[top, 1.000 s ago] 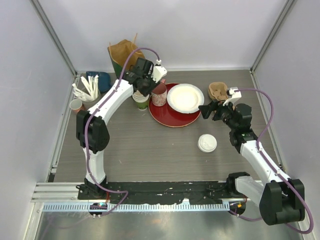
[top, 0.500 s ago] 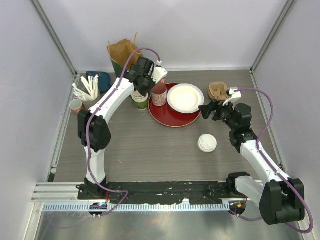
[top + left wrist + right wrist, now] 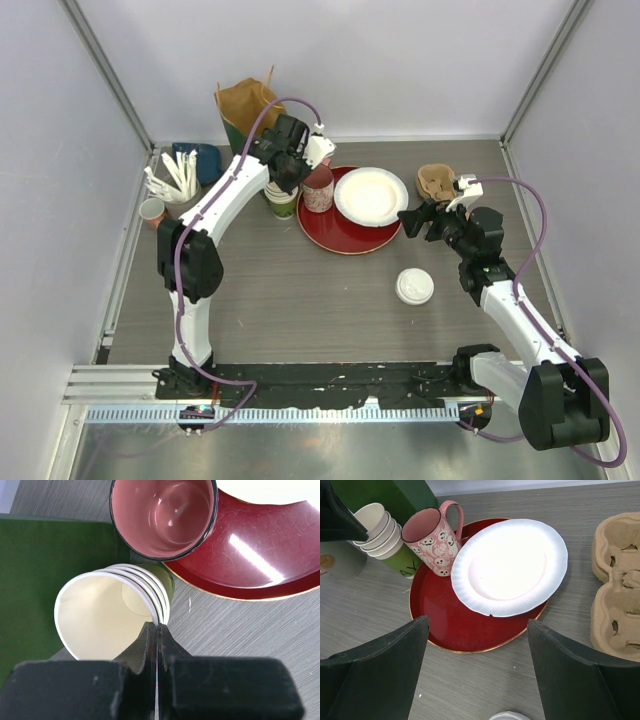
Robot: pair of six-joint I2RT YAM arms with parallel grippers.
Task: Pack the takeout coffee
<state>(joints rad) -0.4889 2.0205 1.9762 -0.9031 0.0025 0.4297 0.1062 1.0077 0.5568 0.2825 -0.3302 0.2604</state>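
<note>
A tilted stack of green paper coffee cups (image 3: 107, 612) with cream insides stands left of the red plate, also visible from above (image 3: 282, 203) and from the right wrist (image 3: 380, 527). My left gripper (image 3: 158, 626) is shut on the top cup's rim, one finger inside the cup and one outside. From above, the left gripper (image 3: 288, 180) sits over the stack. A round white lid (image 3: 414, 286) lies on the table. My right gripper (image 3: 477, 625) hangs open over the table near the plate's edge, holding nothing, above and behind the lid.
A pink speckled mug (image 3: 432, 540) and a white paper plate (image 3: 510, 565) sit on the red plate (image 3: 450, 620). A brown pulp cup carrier (image 3: 436, 181) lies at the back right. A green bag (image 3: 245, 115), white utensils (image 3: 175, 175) and a small cup (image 3: 152, 210) stand at the back left.
My left gripper has closed onto the rim of the top cup of the stack. The right arm has stayed where it was.
</note>
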